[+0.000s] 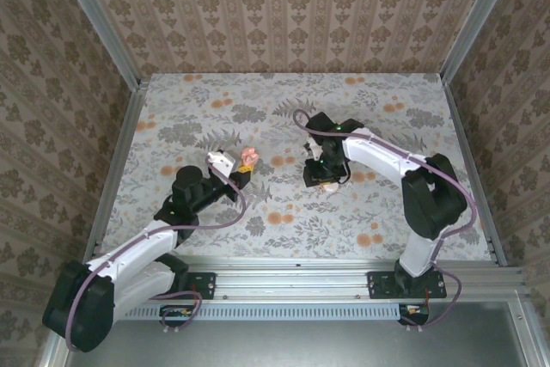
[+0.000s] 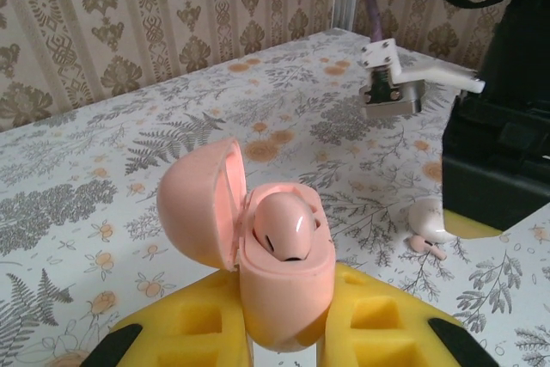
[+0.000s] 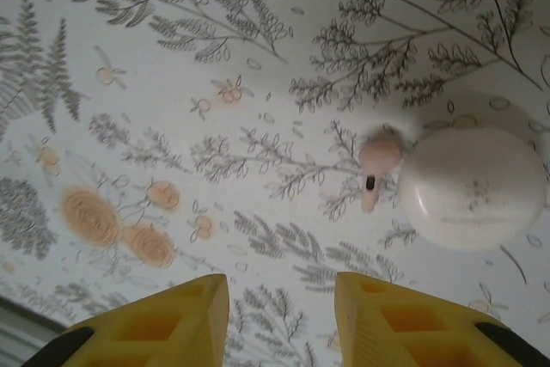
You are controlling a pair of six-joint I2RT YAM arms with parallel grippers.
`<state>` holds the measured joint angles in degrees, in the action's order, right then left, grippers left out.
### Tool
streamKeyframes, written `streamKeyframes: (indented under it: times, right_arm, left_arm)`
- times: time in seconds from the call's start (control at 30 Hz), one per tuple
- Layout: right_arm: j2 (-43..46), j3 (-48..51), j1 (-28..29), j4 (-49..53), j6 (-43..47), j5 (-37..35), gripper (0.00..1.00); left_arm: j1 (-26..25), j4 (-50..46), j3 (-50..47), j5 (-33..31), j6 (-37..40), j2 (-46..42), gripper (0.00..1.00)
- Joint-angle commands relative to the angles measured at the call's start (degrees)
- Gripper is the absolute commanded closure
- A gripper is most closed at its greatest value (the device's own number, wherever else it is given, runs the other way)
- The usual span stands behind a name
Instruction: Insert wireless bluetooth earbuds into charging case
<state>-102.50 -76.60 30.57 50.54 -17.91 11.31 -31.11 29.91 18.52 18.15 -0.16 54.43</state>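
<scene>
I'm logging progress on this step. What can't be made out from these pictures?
- Pink charging case, second slot: in the left wrist view it is hidden behind the seated earbud.
- Loose earbud: in the top view it is too small to pick out beside the right gripper.
- Left gripper: in the left wrist view its contact with the case is cut off by the bottom edge.

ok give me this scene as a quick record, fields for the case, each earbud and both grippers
charging case: pink, lid open, held by the left gripper
seated earbud: pink, sitting in the case
loose earbud: pale pink, lying on the table beside the cream-white disc
left gripper: shut on the case
right gripper: open, above the table, nothing between its fingers, loose earbud ahead of them
</scene>
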Motion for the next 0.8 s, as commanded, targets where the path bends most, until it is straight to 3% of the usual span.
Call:
streamKeyframes:
  times: [0.0, 0.4, 0.77]
  right_arm:
    - [-3.8, -3.2, -0.4, 1.7, 1.3, -2.2, 0.59]
    - [-10.3, -6.6, -1.4, 2.4, 1.8, -3.5, 0.58]
    - [-11.1, -6.4, -1.7, 4.8, 1.7, -7.2, 0.56]
  left_arm:
    - [-0.3, 0.4, -0.4, -0.5, 0.3, 0.1, 0.93]
    - [-0.1, 0.9, -0.2, -0.8, 1.0, 1.8, 0.93]
    - [-0.1, 2.4, -0.6, -0.9, 0.5, 3.1, 0.93]
